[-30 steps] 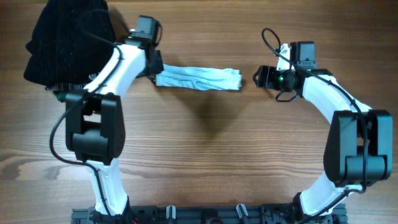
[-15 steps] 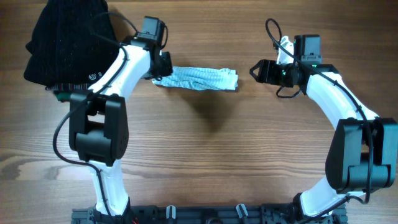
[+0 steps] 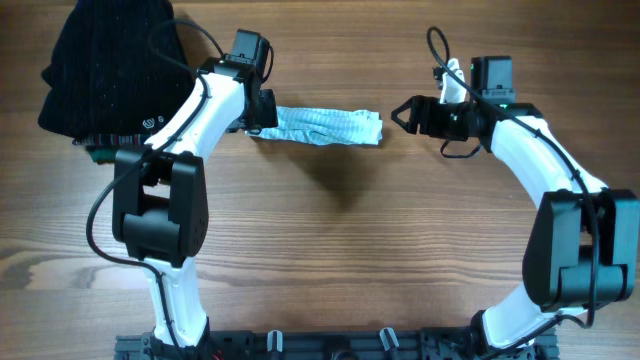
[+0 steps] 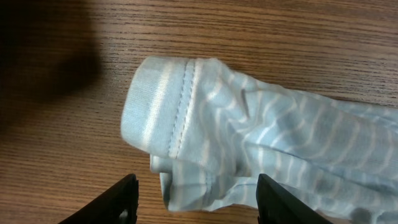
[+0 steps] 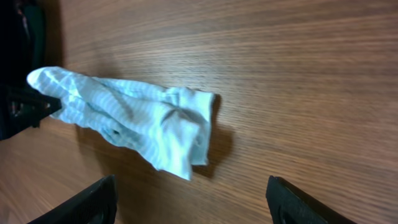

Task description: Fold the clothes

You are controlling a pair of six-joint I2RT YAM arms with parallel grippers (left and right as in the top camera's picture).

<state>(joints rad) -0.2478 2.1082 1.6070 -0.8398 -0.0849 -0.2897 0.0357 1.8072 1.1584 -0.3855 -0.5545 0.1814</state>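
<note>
Since a second ago the left gripper (image 4: pixel 196 200) has let go and its jaws have parted, while the pale blue striped garment (image 3: pixel 325 125) has drawn up a little shorter and the right arm has swung nearer to it. At the table's (image 3: pixel 330 250) far-left corner lies a black knit garment (image 3: pixel 110 70), with a dark green garment (image 3: pixel 95 152) peeping from under it. Next along, the left jaws stand open either side of the ribbed cuff (image 4: pixel 155 102), holding nothing. The striped garment stretches as a bunched strip across the far middle of the table. Just off its right end the right gripper (image 5: pixel 194 200) hangs wide open and empty. Risk, as I judge it: the cloth is rumpled rather than flat, so a fold now would trap creases, and a low approach could shove the thin fabric instead of pinching it. No container is in view
</note>
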